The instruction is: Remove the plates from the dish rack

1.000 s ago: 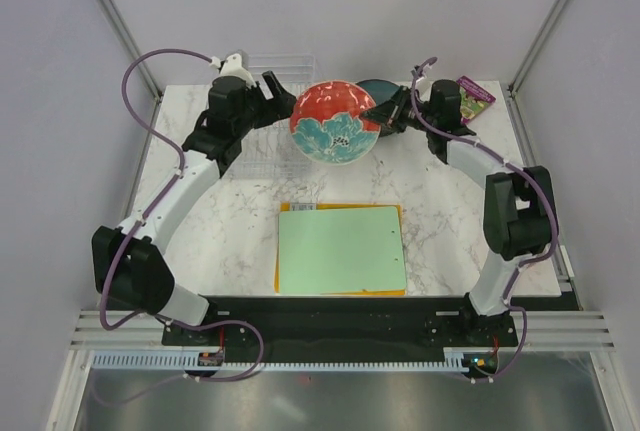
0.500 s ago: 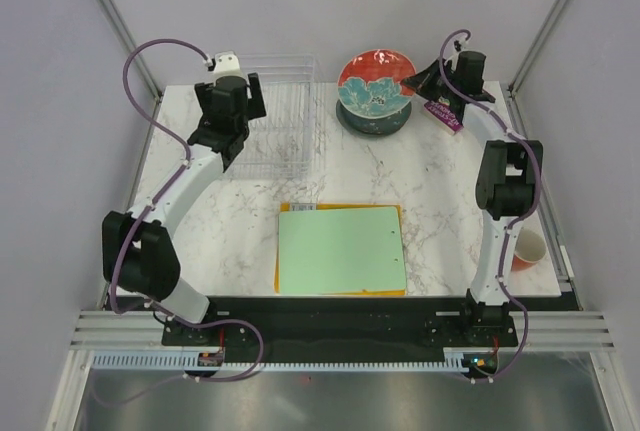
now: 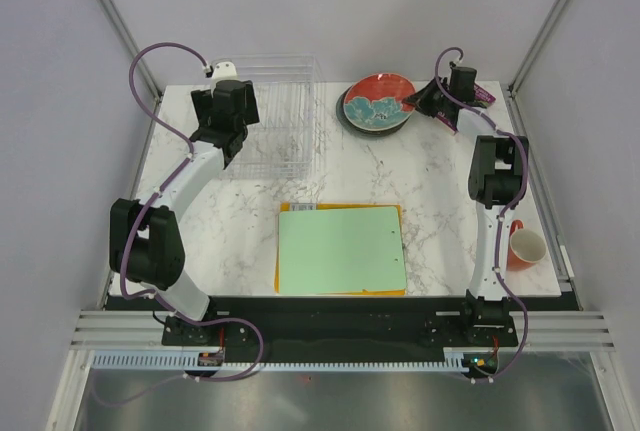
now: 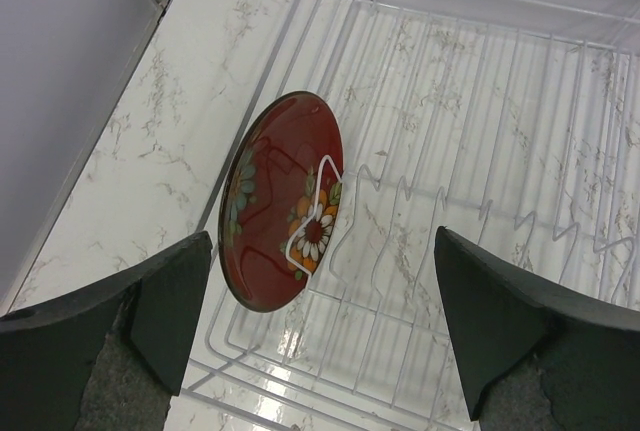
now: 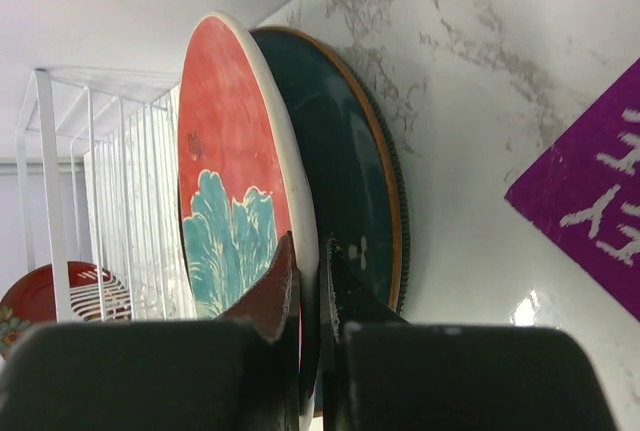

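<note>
Red plate [image 3: 378, 106]: on the dark teal plate [image 5: 350, 176], far counter [image 3: 430, 201]; my right jaws pinch its rim.
Small dark red plate [image 4: 283, 213]: tilted in the dish rack [image 3: 280, 116].
Left jaws: I see them spread wide above it.

Here we are in a robot lab cell: plain grey walls [image 3: 40, 151], aluminium posts [image 3: 108, 9], a marble-look table [image 3: 440, 221], and arms [image 3: 190, 176] bolted to a black rail [image 3: 340, 313].
</note>
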Robot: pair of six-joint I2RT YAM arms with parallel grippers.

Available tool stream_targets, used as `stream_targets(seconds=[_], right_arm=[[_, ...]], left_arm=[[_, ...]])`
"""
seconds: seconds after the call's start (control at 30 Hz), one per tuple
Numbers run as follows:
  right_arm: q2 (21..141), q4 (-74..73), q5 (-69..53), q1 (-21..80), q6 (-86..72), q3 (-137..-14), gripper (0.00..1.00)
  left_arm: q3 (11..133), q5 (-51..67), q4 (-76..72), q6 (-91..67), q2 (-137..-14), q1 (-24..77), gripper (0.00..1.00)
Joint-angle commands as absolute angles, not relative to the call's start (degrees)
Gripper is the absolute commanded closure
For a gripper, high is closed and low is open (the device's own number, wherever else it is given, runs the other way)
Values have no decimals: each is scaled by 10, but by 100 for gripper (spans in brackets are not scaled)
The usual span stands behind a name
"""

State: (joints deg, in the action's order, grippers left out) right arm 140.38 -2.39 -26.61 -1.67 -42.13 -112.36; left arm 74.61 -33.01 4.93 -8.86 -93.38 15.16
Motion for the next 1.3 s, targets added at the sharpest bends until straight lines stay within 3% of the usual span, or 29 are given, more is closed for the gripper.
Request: stream_targets(seconds=[0.0, 0.03, 0.07, 0.23, 0.33, 0.53, 0.67, 0.83, 1.27], right_arm=[[1393, 40, -294, -16, -434, -1171, 100], [1393, 40, -293, -15, -431, -1169, 100], [1395, 39, -292, -15, -429, -1164, 78], [1394, 8, -295, -14, -408, -1172, 26], [1386, 1, -291, -14, -396, -1171, 13], [1362, -123, -211, -4, -295, -1204, 7], [1395, -233, -165, 31, -235, -1292, 4], [1427, -245, -156, 40, -236, -1331, 4], [1423, -259, -109, 43, -209, -1296, 4]], left_arm=[[749, -352, 26, -81, -940, 147, 2], [748, -350, 27, -83, -940, 146, 2], [748, -349, 32, -86, -941, 146, 2], [744, -341, 42, -100, -937, 146, 2], [744, -338, 48, -106, -936, 146, 2], [742, -342, 56, -105, -936, 145, 2], [743, -358, 65, -108, -946, 142, 2], [738, -355, 75, -116, -950, 134, 2], [740, -352, 83, -122, -957, 123, 2]])
